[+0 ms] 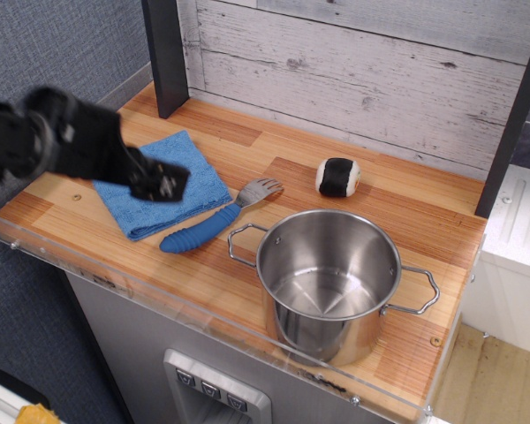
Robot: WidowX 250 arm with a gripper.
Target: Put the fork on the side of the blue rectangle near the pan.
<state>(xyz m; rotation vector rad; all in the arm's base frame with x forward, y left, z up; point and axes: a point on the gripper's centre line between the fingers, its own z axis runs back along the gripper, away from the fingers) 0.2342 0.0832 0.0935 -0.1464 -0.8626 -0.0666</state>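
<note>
The fork (212, 219) lies flat on the wooden counter, its ribbed blue handle along the right edge of the light-blue cloth (163, 181) and its grey head pointing to the back right. The steel pot (331, 283) stands just right of the fork, its left loop handle close to the fork's neck. My black gripper (166, 184) hovers raised above the cloth, left of the fork and apart from it. It is blurred and holds nothing; its jaws look open a little, though the gap is hard to read.
A small black-and-white ball (337, 177) sits behind the pot. A dark post (166, 53) stands at the back left. A clear plastic rim (185, 305) runs along the counter's front edge. A plank wall closes the back.
</note>
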